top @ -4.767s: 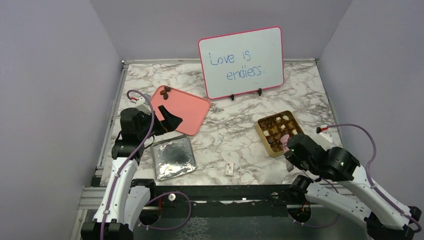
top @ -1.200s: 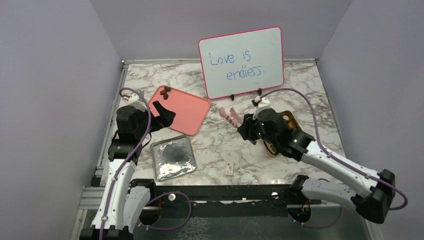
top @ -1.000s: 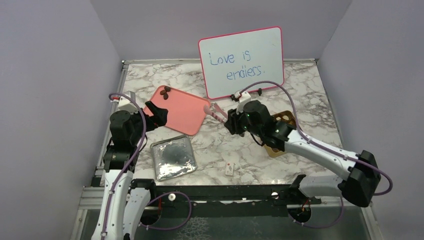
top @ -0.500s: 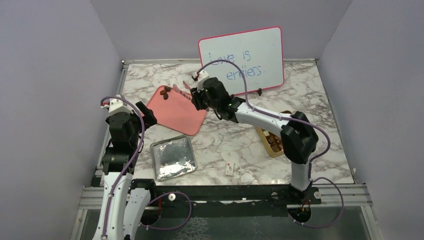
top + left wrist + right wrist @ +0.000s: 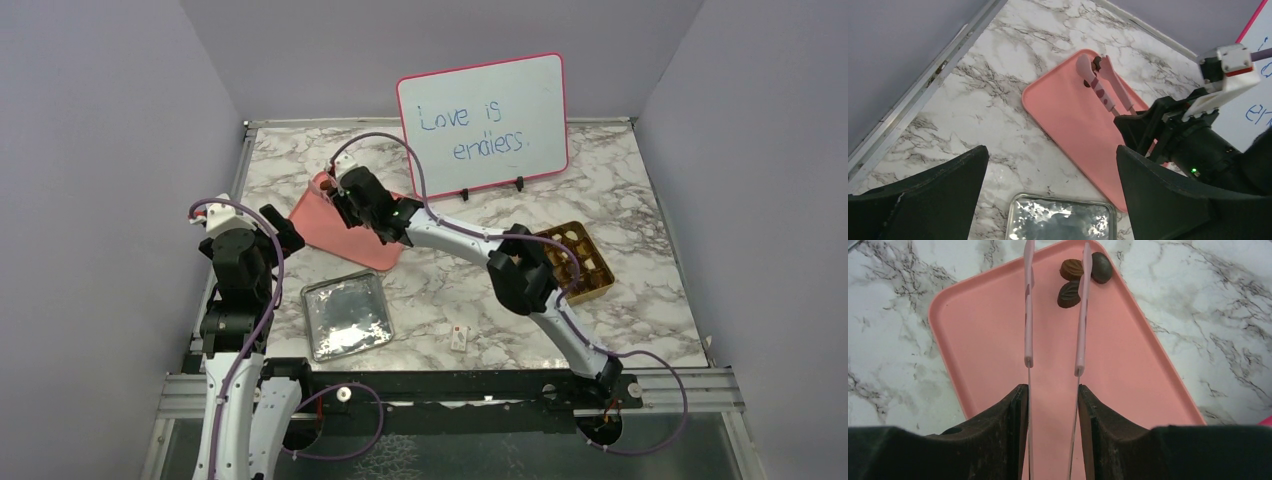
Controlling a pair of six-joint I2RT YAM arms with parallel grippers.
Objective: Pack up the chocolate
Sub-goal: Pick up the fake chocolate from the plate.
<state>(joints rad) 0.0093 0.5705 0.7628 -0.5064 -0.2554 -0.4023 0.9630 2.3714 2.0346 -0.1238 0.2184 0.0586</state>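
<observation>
While left end effector [image 5: 1052,154] gapes, right end effector [image 5: 1051,390] clasps tongs [image 5: 1080,315] at three chocolates [image 5: 1068,294].

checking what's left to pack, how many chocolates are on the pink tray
3, all clustered in one corner of the pink tray: two brown chocolates between the tongs' arms, a darker one just outside them.

tray [image 5: 312,212]: left side of table [image 5: 620,190]
chocolates [image 5: 1068,294]: on tray's far corner
tongs [image 5: 1081,315]: over tray, tips at chocolates
pan [image 5: 346,315]: before tray
box [image 5: 600,283]: right
whiteboard [image 5: 483,125]: rear
tag [image 5: 459,339]: front, between pan and box
</observation>
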